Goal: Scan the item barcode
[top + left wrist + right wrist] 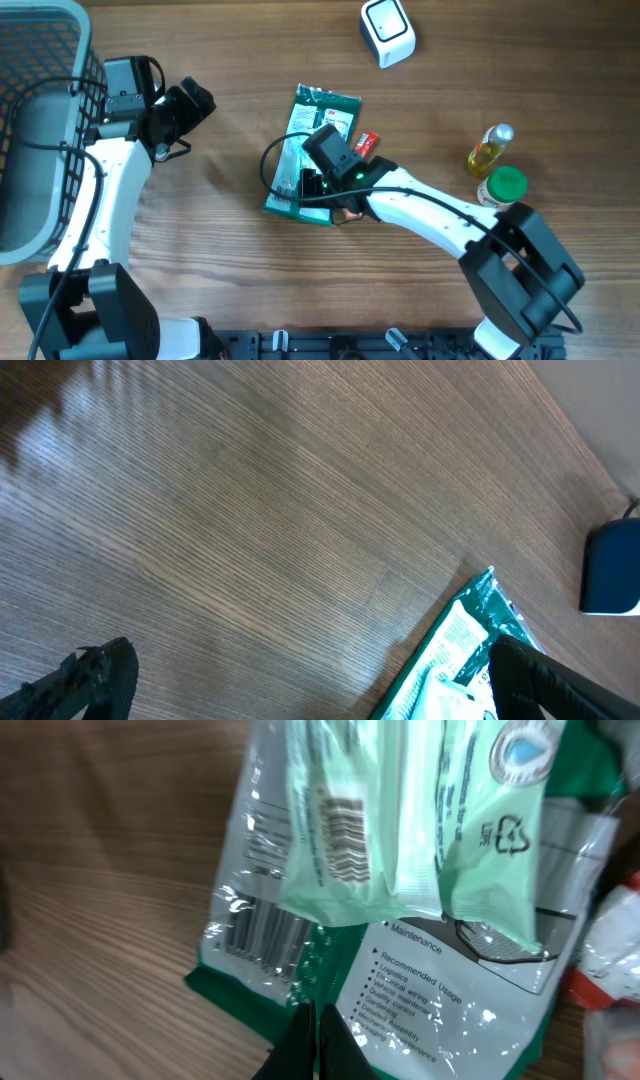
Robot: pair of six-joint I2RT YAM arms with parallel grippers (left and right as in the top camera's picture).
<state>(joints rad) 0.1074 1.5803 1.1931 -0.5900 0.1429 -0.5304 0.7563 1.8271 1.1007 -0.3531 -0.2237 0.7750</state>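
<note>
Green-and-white plastic packet (322, 108) lies mid-table in the overhead view, below and left of the white box-shaped scanner (387, 32) and well apart from it. Its long axis runs on a slant, with one short end aimed roughly at the scanner and the other pointing away. The right gripper (312, 185) is planted on the half farther from the scanner. The left gripper (195, 100) hangs much farther from the scanner again, well clear of the packet, so the right arm is plainly the nearer one.

Over to the left wrist: mostly bare wood grain, with one corner of the packet (450, 650) poking in at lower right. The left gripper (310, 660) stands wide, a finger at each bottom corner and nothing between them.

Now the right wrist: the packet (430, 980) fills the frame, and a black striped barcode (345, 845) on the pale green wrap faces the camera, beyond the fingertips. The right gripper (315, 1030) is squeezed tight at the packet's green hem, which looks like a pinch on the film. The carry, I'd say, runs along the packet's length toward the scanner, with the barcode side turned to face it.
</note>
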